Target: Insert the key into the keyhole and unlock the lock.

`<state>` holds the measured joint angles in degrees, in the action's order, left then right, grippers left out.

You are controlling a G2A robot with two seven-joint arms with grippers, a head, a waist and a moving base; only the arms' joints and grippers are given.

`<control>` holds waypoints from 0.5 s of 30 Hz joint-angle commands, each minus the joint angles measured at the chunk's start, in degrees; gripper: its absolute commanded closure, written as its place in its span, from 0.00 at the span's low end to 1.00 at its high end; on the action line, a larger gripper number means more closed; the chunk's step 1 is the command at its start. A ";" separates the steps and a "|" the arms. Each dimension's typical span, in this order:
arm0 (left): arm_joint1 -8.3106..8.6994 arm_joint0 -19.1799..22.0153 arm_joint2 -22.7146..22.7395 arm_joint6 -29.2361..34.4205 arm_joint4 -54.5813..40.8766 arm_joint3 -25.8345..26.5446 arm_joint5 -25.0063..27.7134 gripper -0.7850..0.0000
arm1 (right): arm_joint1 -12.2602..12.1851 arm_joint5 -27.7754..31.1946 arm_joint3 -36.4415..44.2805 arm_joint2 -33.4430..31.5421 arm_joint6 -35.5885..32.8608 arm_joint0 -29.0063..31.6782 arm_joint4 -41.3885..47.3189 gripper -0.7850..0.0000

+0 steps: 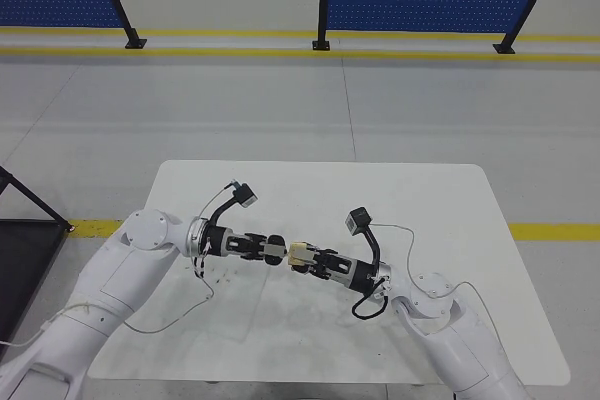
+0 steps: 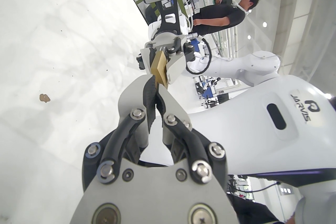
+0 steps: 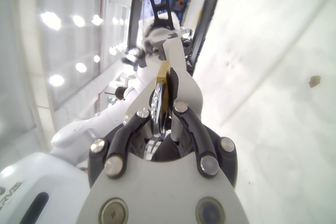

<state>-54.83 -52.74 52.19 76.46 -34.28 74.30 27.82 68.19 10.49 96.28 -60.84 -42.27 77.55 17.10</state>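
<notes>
Above the middle of the white table point(image 1: 430, 200) my two grippers meet tip to tip. The right gripper point(image 3: 165, 76) is shut on a brass padlock point(image 3: 163, 72), whose shiny shackle point(image 3: 157, 102) runs back between its fingers. In the left wrist view the padlock point(image 2: 159, 68) shows its bottom face towards the left gripper point(image 2: 155, 89). That gripper is shut with its black pads point(image 2: 149, 93) pressed together on the key. Only a sliver of the key shows, right at the padlock's face. From above, the padlock point(image 1: 298, 255) sits between the left gripper point(image 1: 279, 251) and the right gripper point(image 1: 304, 259).
A small brown fleck point(image 2: 44, 98) lies on the tabletop below the grippers. A black rack point(image 1: 10, 215) stands off the table's left side. Bare tabletop stretches all round the two arms.
</notes>
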 commanded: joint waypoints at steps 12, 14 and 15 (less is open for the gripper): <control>-0.29 -1.11 0.93 -1.06 -0.43 0.11 0.07 1.00 | 0.00 0.00 0.00 0.00 0.00 0.00 0.00 1.00; -0.38 -1.16 1.00 -1.20 -0.35 0.13 0.17 1.00 | 0.00 0.00 0.00 0.00 0.00 0.00 0.00 1.00; -0.43 -1.17 1.03 -1.24 -0.25 0.13 0.20 1.00 | 0.00 0.00 0.00 0.00 0.00 0.00 0.00 1.00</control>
<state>-55.21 -53.89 53.19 75.26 -34.64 74.42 27.97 68.19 10.49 96.28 -60.84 -42.27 77.55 17.10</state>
